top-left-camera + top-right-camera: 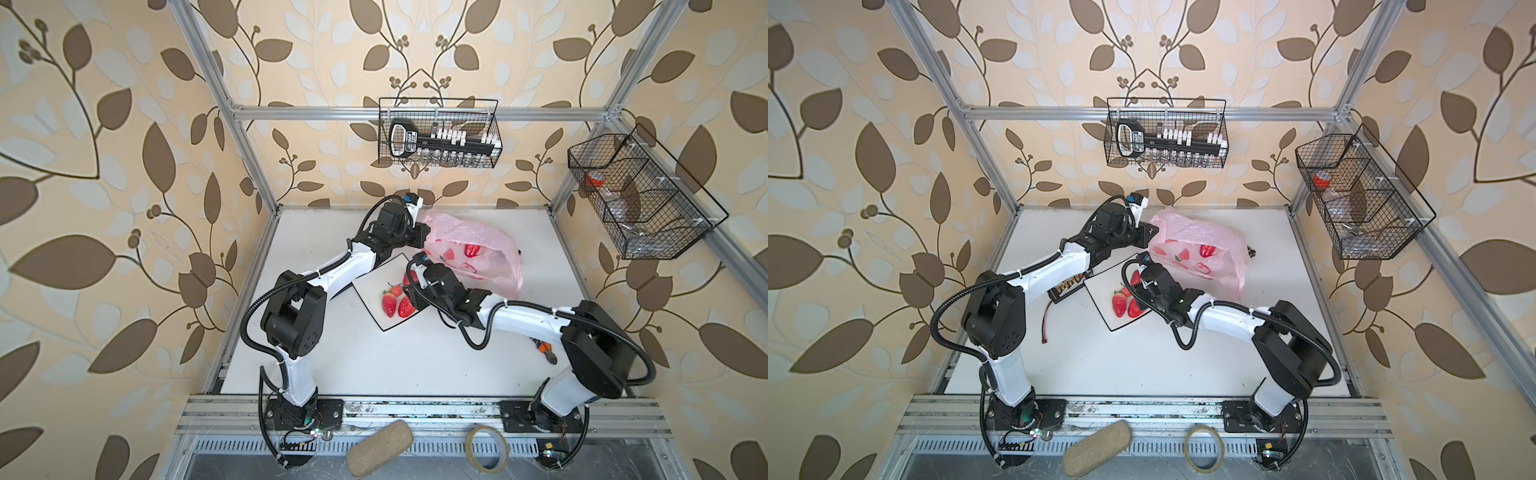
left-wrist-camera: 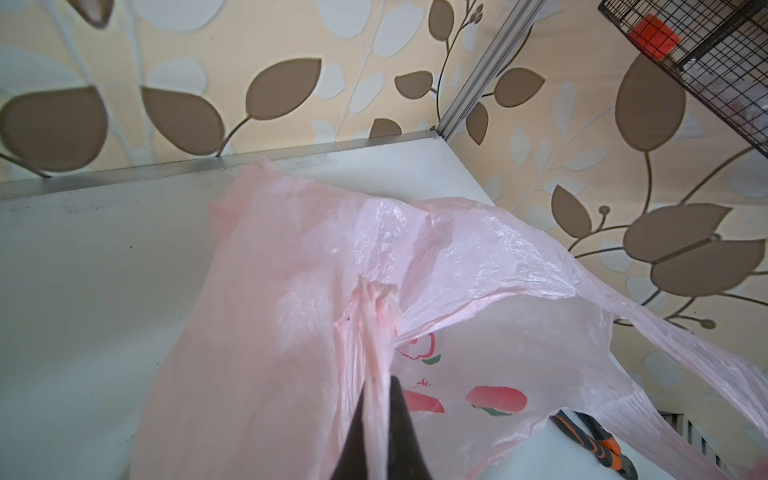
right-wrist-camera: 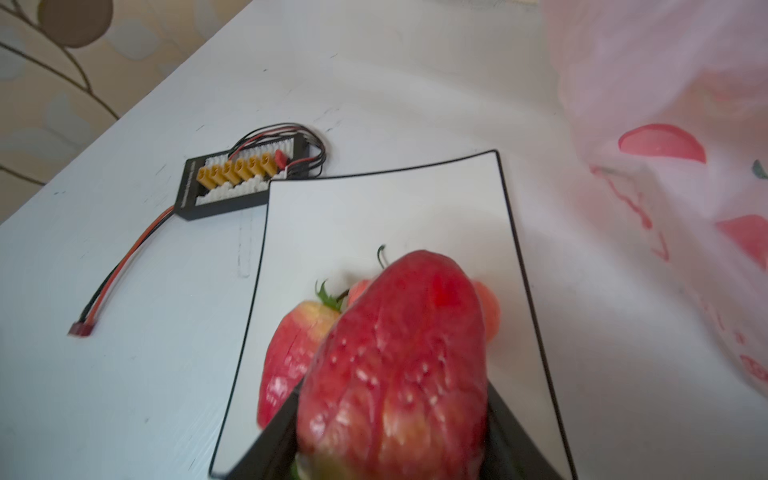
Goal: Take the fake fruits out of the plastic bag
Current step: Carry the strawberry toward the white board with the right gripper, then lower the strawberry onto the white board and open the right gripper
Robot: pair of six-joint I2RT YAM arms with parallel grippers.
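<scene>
"Two strawberries (image 1: 389, 304) lie on the white plate (image 1: 371, 277), with a cherry (image 1: 396, 290) beside them?"

"Yes, in both top views. A third strawberry (image 3: 399, 332) hangs just above that plate, pinched between the jaws of the right gripper (image 3: 395, 395) (the fruit fills most of the right wrist view)."

"And the plastic bag (image 1: 494, 270)?"

"Crumpled on the table (image 1: 374, 361) beside the plate, toward the back wall. A fourth strawberry (image 1: 471, 250) shows red inside it. Printed red shapes dot the film too."

"Left gripper (image 2: 379, 399)?"

"Clamped tight on a bunched strip of the bag's edge, holding it raised off the table, the mouth open."

"Anything else near?"

"A black connector board (image 3: 232, 183) just beside the plate's corner, and orange-handled pliers (image 2: 598, 440) on the table past the bag."
</scene>
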